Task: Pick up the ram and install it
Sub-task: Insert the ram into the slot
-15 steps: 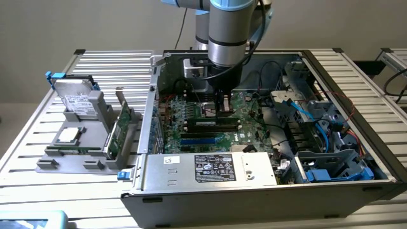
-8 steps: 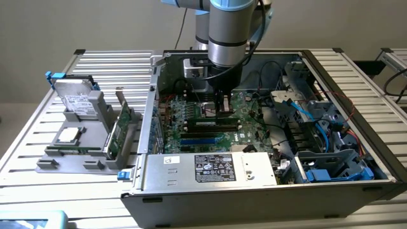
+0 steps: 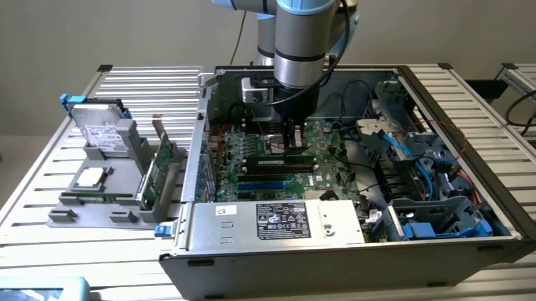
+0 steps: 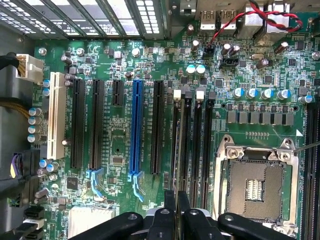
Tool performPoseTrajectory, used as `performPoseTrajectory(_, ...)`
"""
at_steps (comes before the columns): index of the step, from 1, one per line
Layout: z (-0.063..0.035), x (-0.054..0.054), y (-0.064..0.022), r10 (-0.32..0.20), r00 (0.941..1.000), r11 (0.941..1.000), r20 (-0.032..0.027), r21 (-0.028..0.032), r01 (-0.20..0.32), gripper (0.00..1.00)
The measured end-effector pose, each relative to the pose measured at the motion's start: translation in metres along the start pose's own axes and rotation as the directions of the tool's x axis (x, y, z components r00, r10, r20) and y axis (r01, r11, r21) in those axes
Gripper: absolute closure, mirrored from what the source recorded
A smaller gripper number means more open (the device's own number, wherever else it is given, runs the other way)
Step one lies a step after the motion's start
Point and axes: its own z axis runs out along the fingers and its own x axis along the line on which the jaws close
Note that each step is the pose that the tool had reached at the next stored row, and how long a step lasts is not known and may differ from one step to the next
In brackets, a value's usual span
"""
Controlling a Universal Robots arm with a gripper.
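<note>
At the exterior view's left, a grey holder (image 3: 109, 202) on the slatted metal table (image 3: 142, 84) carries a hard drive (image 3: 102, 133) and, standing on edge, a green expansion card (image 3: 162, 168). Just beside it sits the open computer case (image 3: 352, 257), its motherboard (image 3: 251, 150) exposed. The robot arm (image 3: 302, 37) reaches straight down into the case, with the gripper (image 3: 293, 145) low over the memory slots (image 3: 277, 179). Its fingers are pinched nearly together on the upper edge of the ram (image 3: 277, 164), which stands upright along one of those slots; whether it is fully seated cannot be told. In the wrist view, the ram (image 4: 174, 150) appears edge-on as a thin strip running out from the gripper (image 4: 176, 197), between a black expansion slot (image 4: 157, 127) and the CPU socket (image 4: 255, 185), with a blue slot (image 4: 135, 130) beyond. At the exterior view's right, blue cables (image 3: 393, 147) and a drive cage (image 3: 440, 216) occupy the case's far end.
</note>
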Motion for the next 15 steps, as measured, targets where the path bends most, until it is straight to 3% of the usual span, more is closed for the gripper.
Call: performPoseTrajectory(15,0.0001,0.0001,0.0005,-0.003,1.0,1.0,-0.0001,0.0044,0.003,0.86)
